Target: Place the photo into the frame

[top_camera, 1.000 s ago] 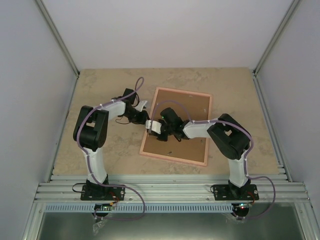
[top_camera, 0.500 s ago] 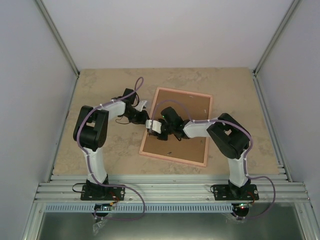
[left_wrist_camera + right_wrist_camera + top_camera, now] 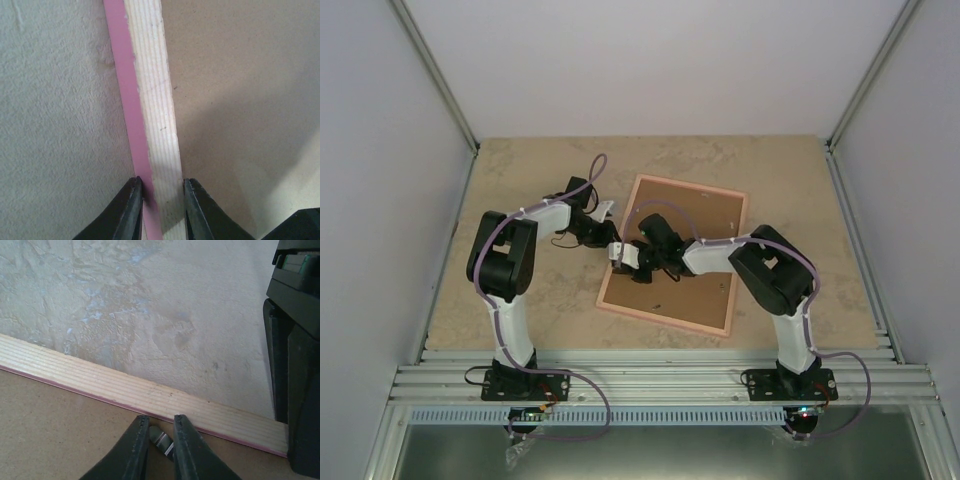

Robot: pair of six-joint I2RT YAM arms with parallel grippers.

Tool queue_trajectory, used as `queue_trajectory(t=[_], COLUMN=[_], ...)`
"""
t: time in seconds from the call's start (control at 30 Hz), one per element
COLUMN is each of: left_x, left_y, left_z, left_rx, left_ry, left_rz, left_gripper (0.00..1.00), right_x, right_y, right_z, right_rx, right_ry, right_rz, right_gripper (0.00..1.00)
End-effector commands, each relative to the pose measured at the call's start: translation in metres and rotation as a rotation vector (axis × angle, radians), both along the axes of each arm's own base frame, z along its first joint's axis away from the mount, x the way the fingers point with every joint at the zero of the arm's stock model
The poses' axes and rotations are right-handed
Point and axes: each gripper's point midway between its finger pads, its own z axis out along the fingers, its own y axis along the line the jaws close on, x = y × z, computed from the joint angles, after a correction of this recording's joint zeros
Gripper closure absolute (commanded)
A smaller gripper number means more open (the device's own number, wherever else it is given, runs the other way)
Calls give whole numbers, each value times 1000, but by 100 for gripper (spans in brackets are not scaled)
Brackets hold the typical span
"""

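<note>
The frame (image 3: 690, 186) lies face down on the table, its brown backing board (image 3: 695, 285) up. The photo is out of view. My left gripper (image 3: 612, 244) sits at the frame's left edge. In the left wrist view, my left gripper (image 3: 161, 192) is shut across the frame's pink-and-wood rail (image 3: 150, 100). My right gripper (image 3: 631, 261) reaches over the backing board to the same edge. In the right wrist view, my right gripper (image 3: 161, 432) is closing on a small metal tab (image 3: 163, 441) just inside the rail (image 3: 100, 380).
The beige table top (image 3: 530, 180) stretches round the frame, with grey walls on three sides. The black body of the left gripper (image 3: 295, 365) stands close on the right of the right wrist view. Both arms meet at the frame's left edge.
The right wrist has edged a little to the left and up along the frame's left edge. The frame's near left corner has shifted slightly left. The left arm holds its place.
</note>
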Motion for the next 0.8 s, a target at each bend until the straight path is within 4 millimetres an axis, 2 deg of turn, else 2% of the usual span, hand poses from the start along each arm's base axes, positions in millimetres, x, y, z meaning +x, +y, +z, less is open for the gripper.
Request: queue_trajectory(t=[0.0,0.07,0.17,0.37,0.47,0.6,0.7,0.77], left_x=[-27,-28,-29,-32,-32,-31,-30,-30], left_y=[11,11,11,13,13,13,13,13], left_z=[-44,-45,-46,-46,-47,-48,-49,-49], left_rx=[84,83,80,86,91,94,92,91], left_ry=[116,120,123,121,121,122,123,126], left_rz=[-15,-15,-15,-15,-13,-12,-13,-12], left_gripper=[94,95,96,99,100,100,100,100], right_x=[-2,4,9,18,24,23,21,14], right_y=[-26,-30,-33,-35,-39,-42,-37,-34], right_z=[-58,-58,-55,-36,-27,-21,-27,-32], right_rx=[-174,-176,-165,-111,-88,-61,-86,-93], right_ry=[59,35,11,-13,-30,-38,-6,21], right_rz=[-117,-157,-194,-254,-285,-274,-251,-207], right_gripper=[86,92,93,90,86,78,81,80])
